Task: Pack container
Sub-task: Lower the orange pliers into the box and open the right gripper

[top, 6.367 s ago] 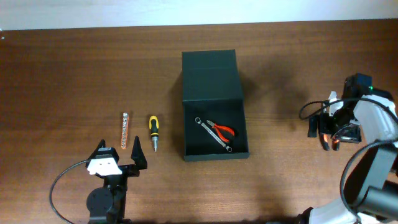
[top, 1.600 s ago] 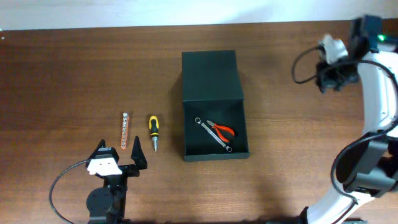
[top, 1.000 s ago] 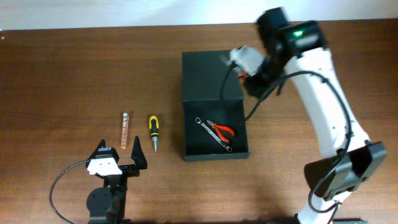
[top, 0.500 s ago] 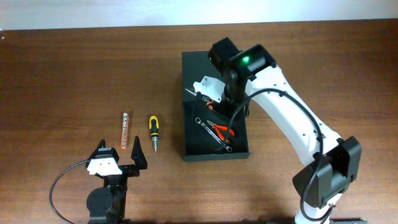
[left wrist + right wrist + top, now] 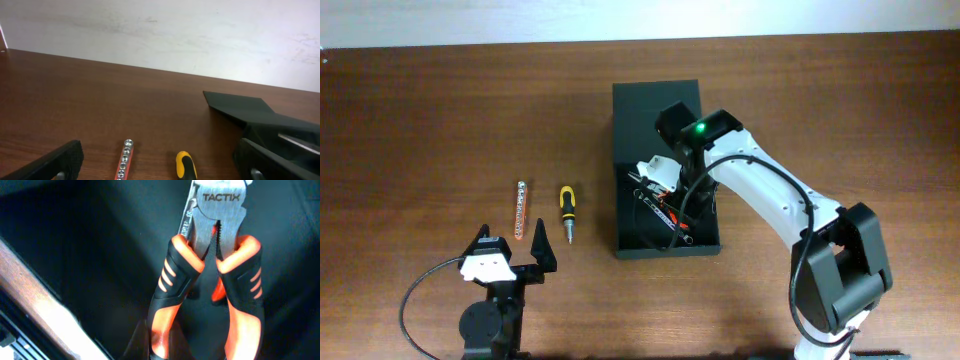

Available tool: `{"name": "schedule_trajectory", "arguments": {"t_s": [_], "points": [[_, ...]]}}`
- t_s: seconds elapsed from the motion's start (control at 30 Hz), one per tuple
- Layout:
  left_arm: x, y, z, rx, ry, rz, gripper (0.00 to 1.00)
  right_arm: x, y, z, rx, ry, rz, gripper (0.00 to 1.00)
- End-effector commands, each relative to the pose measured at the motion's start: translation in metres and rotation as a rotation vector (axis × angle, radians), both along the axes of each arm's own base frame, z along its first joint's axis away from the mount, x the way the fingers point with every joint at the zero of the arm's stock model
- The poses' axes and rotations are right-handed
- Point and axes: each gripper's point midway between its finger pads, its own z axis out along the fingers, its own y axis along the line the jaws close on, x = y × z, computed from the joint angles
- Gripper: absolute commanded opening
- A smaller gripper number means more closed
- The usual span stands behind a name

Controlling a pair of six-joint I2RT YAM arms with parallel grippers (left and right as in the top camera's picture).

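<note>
Right claw [image 5: 642,180], pinched shut, hangs inside the large matte black rectangular container [image 5: 655,110], holding orange-handled pliers [image 5: 210,280]; left claw [image 5: 512,234], at its 8 o'clock, gapes wide.

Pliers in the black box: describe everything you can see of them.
The pliers have a grey metal head stamped TACTIX with serrated jaws nearly closed. Their two curved handles, slightly apart, are sleeved in rubbery-looking orange and black grips with ribbed slots. The right claw holds them above the matte black floor of the open container, head pointing away from the right wrist camera. A silver wrench runs along the left side of the head, touching it or passing under it; I cannot tell which.
</note>
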Motion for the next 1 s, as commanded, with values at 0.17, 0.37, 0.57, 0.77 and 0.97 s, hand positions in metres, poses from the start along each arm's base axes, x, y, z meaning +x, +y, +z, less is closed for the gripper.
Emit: {"name": "schedule_trajectory", "arguments": {"t_s": [0.17,0.37,0.57,0.77,0.97], "points": [[0.0,-0.002,-0.002,0.016,0.006,-0.012,0.99,-0.004,0.019,0.001,0.098,0.028,-0.039,0.04],[0.0,-0.002,-0.002,0.016,0.006,-0.012,0.99,-0.004,0.018,-0.005,0.098,0.027,-0.038,0.04],[0.0,-0.002,-0.002,0.016,0.006,-0.012,0.99,-0.015,0.012,-0.027,0.081,0.055,-0.04,0.04],[0.0,-0.002,-0.002,0.016,0.006,-0.012,0.99,-0.02,0.009,-0.034,0.075,0.064,-0.041,0.04],[0.0,-0.002,-0.002,0.016,0.006,-0.012,0.99,-0.014,0.013,-0.034,0.089,0.042,-0.039,0.04]]}}
